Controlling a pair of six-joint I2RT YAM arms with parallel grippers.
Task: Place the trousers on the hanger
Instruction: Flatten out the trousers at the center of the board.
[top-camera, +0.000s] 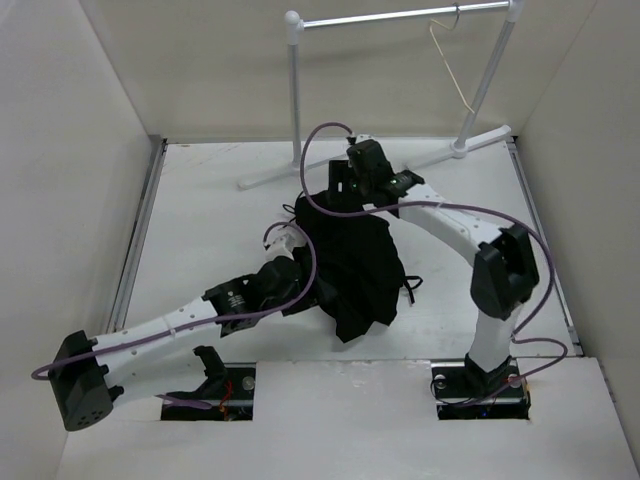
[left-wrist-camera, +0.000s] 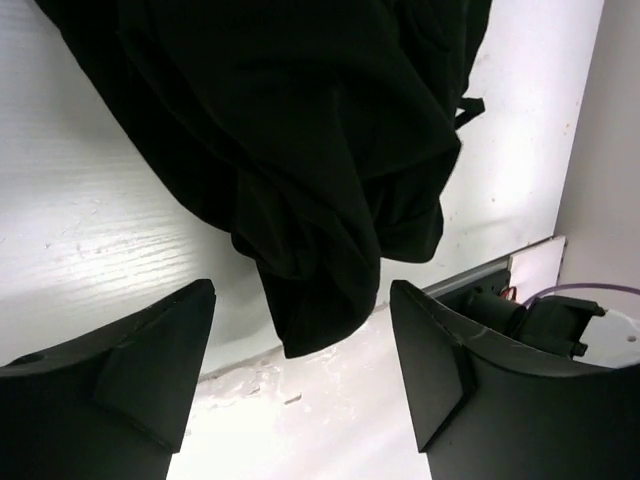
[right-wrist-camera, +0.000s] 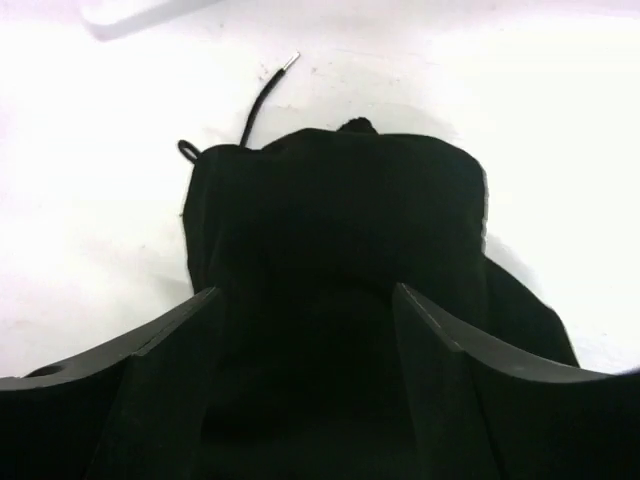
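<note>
The black trousers lie bunched in the middle of the table. They also show in the left wrist view and the right wrist view. My right gripper is over their far end, jaws wide apart, with fabric filling the gap between them. My left gripper is at their left edge, open and empty, with the trousers' near tip just ahead. The cream hanger hangs from the rail at the back right, away from both grippers.
The white rail stand stands at the back, its foot bar on the table behind the trousers. A drawstring trails off the waist onto the table. White walls close in three sides. Base cutouts sit at the near edge.
</note>
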